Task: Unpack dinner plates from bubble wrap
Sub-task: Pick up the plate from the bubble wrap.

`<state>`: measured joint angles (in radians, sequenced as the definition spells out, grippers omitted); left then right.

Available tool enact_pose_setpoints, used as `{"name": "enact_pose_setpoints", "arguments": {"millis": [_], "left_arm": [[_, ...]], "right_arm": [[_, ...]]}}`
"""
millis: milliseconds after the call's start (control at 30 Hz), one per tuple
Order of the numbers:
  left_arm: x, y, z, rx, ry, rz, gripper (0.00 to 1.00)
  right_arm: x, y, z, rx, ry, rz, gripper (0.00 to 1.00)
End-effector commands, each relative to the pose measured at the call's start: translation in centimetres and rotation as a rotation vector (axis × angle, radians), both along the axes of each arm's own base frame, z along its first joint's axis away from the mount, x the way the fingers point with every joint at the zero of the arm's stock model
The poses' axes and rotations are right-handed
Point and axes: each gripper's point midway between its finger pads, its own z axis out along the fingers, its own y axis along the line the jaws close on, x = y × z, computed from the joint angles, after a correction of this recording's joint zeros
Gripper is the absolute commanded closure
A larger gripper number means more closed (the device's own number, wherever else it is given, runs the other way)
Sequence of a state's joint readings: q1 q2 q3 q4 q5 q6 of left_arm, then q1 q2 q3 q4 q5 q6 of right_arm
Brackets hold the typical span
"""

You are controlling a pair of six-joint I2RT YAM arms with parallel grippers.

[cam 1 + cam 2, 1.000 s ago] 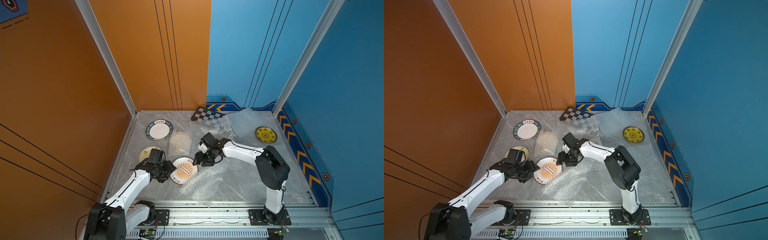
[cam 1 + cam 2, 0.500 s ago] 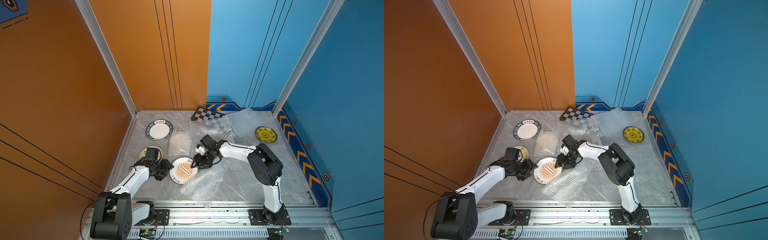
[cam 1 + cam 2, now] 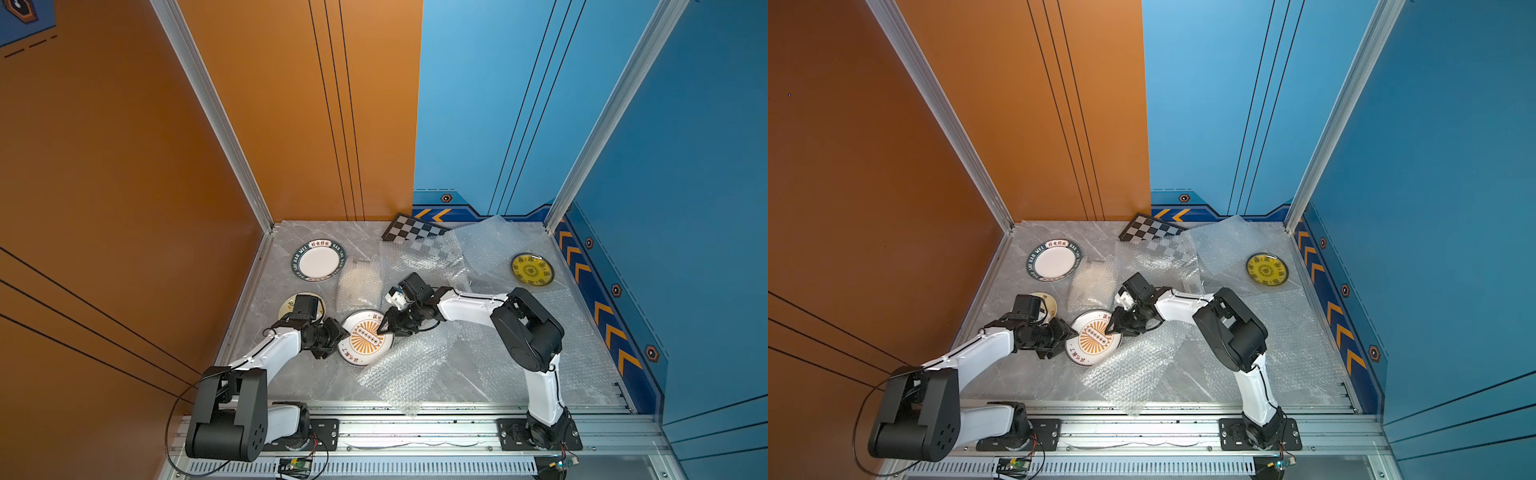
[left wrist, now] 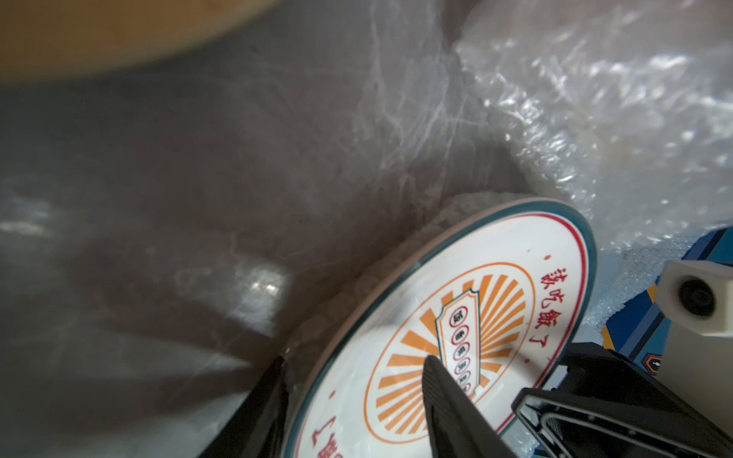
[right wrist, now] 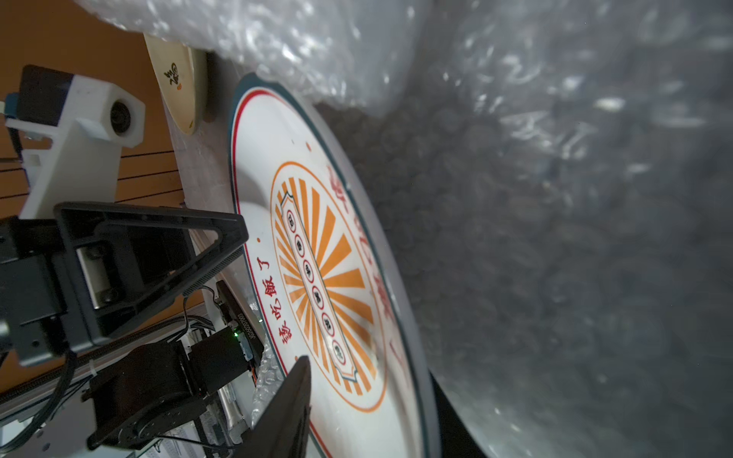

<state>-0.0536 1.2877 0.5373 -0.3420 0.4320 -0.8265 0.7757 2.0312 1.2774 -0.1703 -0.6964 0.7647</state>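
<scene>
The white dinner plate with the orange sunburst (image 3: 365,338) (image 3: 1094,337) lies tilted on a sheet of bubble wrap (image 3: 409,365) at the front middle. My left gripper (image 3: 336,338) (image 4: 353,359) is open and straddles its left rim. One finger (image 4: 444,396) is over the plate's face; the other is outside the rim. My right gripper (image 3: 384,326) (image 5: 369,368) has closed in on the opposite rim. One finger (image 5: 289,404) lies on the face and the other is hidden under the plate.
A green-lettered plate (image 3: 319,266) lies at the back left. A cream plate (image 3: 291,305) is half hidden behind my left wrist. The yellow plate (image 3: 532,270) rests on wrap at the right. A whitish wrapped bundle (image 3: 359,286) and loose sheets (image 3: 478,249) lie behind. The checkerboard (image 3: 409,230) leans at the back.
Both grippers have narrowed around the sunburst plate's rims, the right one more. The left gripper has slid in over the left rim. The plate has barely shifted.
</scene>
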Motion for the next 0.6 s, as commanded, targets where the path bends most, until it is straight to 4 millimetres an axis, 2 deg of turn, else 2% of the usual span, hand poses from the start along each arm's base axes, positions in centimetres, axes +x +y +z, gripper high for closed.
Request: {"name": "enact_pose_setpoints", "arguments": {"millis": [0,67,167,400,567], "left_arm": [[-0.5,-1.0,-0.3,-0.043,0.005,-0.043,0.45],[-0.4,-1.0,0.1,-0.049,-0.005,-0.041,0.45],[-0.2,-0.8,1.0,-0.046,-0.018,-0.042,0.45],[-0.3,0.7,4.0,0.009,-0.063,-0.030,0.33],[-0.5,1.2,5.7,0.035,-0.085,-0.038,0.30]], "right_arm": [[-0.4,1.4,1.0,0.062,-0.023,0.009,0.70],[-0.1,0.9,1.3,0.047,-0.044,-0.015,0.80],[0.5,0.1,2.0,0.032,-0.075,-0.053,0.87],[1.7,-1.3,4.6,0.025,-0.139,-0.117,0.89],[1.9,-1.4,7.1,0.028,-0.173,-0.135,0.90]]}}
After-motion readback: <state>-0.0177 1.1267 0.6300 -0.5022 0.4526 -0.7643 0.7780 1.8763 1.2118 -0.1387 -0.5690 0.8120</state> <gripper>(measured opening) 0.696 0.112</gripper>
